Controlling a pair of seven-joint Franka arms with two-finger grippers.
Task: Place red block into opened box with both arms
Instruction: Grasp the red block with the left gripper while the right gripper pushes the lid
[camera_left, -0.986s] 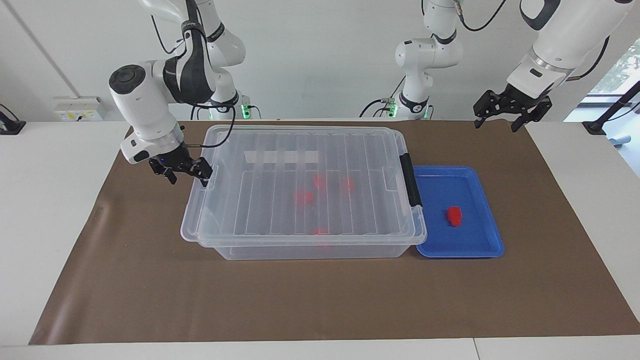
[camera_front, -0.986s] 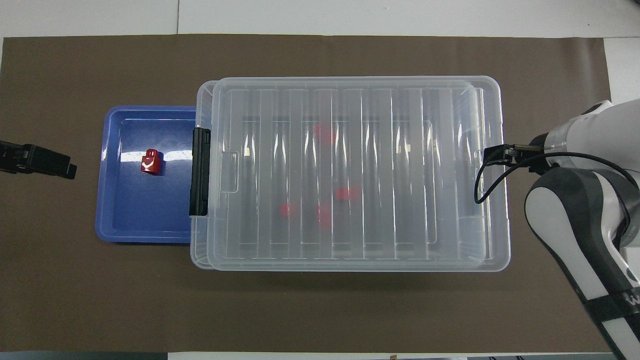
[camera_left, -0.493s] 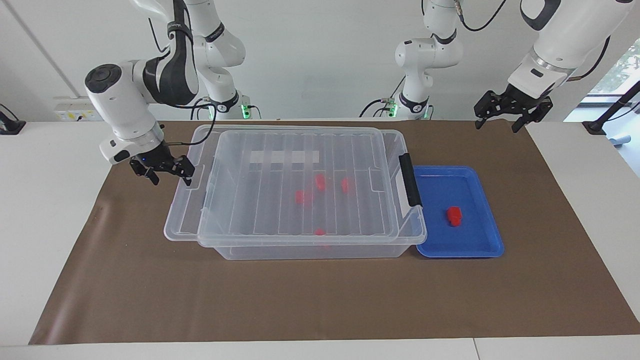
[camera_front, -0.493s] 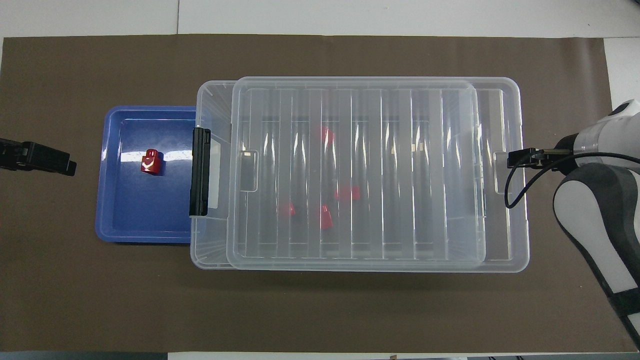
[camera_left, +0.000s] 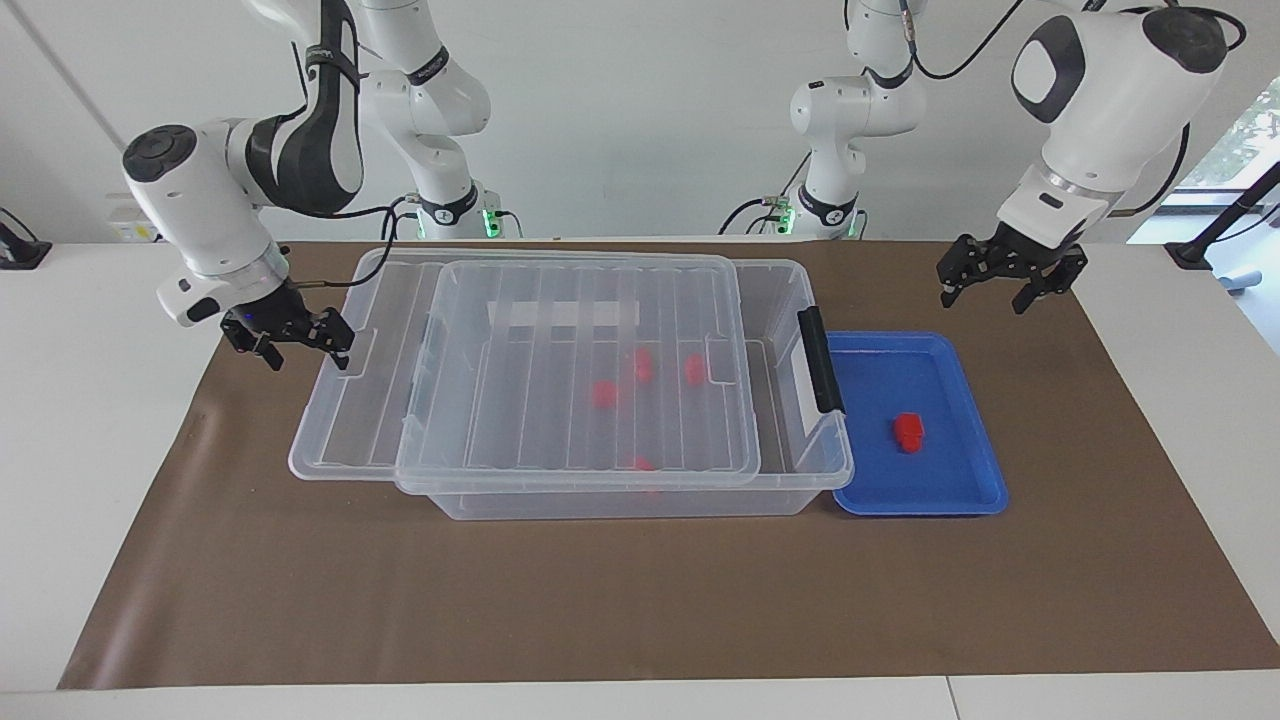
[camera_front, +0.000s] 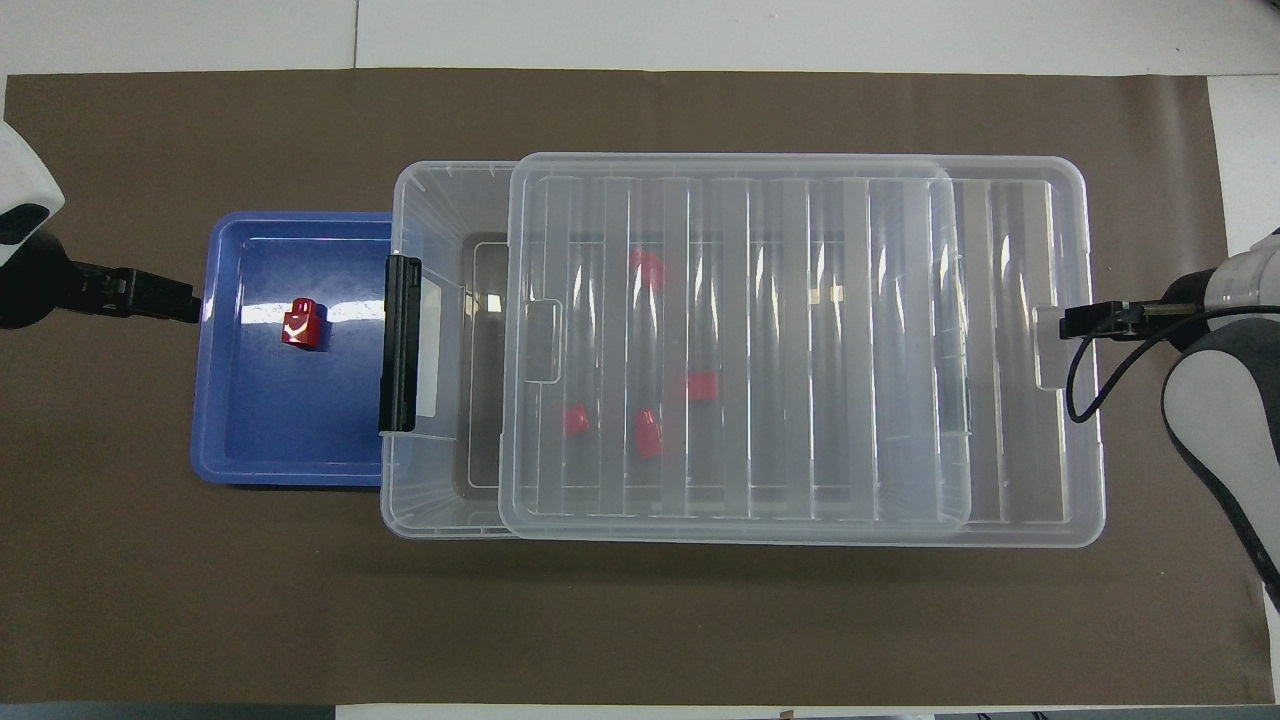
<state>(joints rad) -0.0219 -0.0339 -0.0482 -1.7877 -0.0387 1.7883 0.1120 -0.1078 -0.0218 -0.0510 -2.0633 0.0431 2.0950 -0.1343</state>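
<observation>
A small red block (camera_left: 908, 431) (camera_front: 302, 324) lies alone in the blue tray (camera_left: 940, 495) (camera_front: 260, 440). The clear box (camera_left: 600, 500) (camera_front: 425, 200) stands beside the tray. Its ribbed lid (camera_left: 560, 350) (camera_front: 800, 350) is slid toward the right arm's end, so a strip of the box beside the tray is uncovered. Several red blocks (camera_left: 603, 393) (camera_front: 648, 435) show through the lid. My right gripper (camera_left: 300, 345) (camera_front: 1085, 320) is open, with one finger against the lid's end edge. My left gripper (camera_left: 985, 290) (camera_front: 170, 298) hangs open over the tray's outer edge, holding nothing.
A black clip handle (camera_left: 820, 360) (camera_front: 400, 345) stands up on the box end next to the tray. The lid overhangs the box at the right arm's end. A brown mat (camera_left: 640, 600) covers the table under everything.
The right gripper moved toward the right arm's end and the lid slid with it, uncovering the box end by the tray. The left gripper came down closer to the tray.
</observation>
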